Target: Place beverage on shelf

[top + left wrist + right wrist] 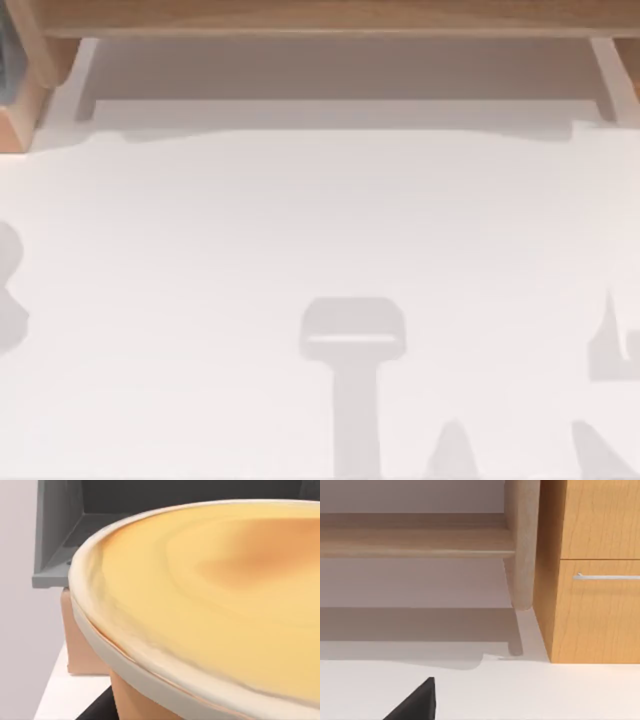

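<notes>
The beverage (215, 610) sits very close under the left wrist camera; I see its pale yellow-orange round top with a cream rim and a strip of orange-tan side below. A dark part of my left gripper (97, 707) shows beside its base. The shelf (330, 15) runs along the far edge of the table as a long light-brown board on pale uprights (605, 80). The right wrist view shows the shelf board (415, 540) and one upright (522, 555) from low down. A black tip of my right gripper (417, 702) rises over the white tabletop in front of the shelf.
A wooden cabinet (590, 580) with a metal drawer handle stands right beside the shelf upright. Behind the beverage are a grey box-like structure (60, 540) and a tan block (82, 640). Grey shadows lie on the white tabletop (320, 230).
</notes>
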Robot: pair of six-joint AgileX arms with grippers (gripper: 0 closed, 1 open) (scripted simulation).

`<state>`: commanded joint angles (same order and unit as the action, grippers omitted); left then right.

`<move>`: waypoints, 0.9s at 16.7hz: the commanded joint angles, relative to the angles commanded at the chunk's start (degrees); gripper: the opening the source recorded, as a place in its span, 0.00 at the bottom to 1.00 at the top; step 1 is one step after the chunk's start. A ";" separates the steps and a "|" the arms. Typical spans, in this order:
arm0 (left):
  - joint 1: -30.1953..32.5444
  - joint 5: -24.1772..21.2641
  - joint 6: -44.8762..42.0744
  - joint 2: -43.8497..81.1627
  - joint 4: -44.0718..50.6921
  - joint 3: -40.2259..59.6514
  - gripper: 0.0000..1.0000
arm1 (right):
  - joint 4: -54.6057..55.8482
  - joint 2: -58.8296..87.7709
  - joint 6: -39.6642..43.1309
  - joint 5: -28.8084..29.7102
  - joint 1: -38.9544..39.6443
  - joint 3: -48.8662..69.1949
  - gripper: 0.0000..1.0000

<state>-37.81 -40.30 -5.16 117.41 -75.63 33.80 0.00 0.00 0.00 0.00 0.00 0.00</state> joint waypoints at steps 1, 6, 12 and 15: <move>0.00 0.01 -0.08 0.22 -0.13 0.06 0.00 | 0.00 0.00 0.00 0.00 0.00 0.00 1.00; 5.56 1.32 0.19 -2.70 0.32 2.75 0.00 | 0.00 0.00 0.00 0.00 0.00 0.00 1.00; 25.99 8.13 1.61 -7.46 10.15 7.97 0.00 | 0.00 0.00 0.00 0.00 0.00 0.00 1.00; 37.09 13.64 2.55 -9.45 17.22 11.56 0.00 | 0.00 0.00 0.00 0.00 0.00 0.00 1.00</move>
<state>-0.72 -26.66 -2.61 107.96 -58.41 45.36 0.00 0.00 0.00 0.00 0.00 0.00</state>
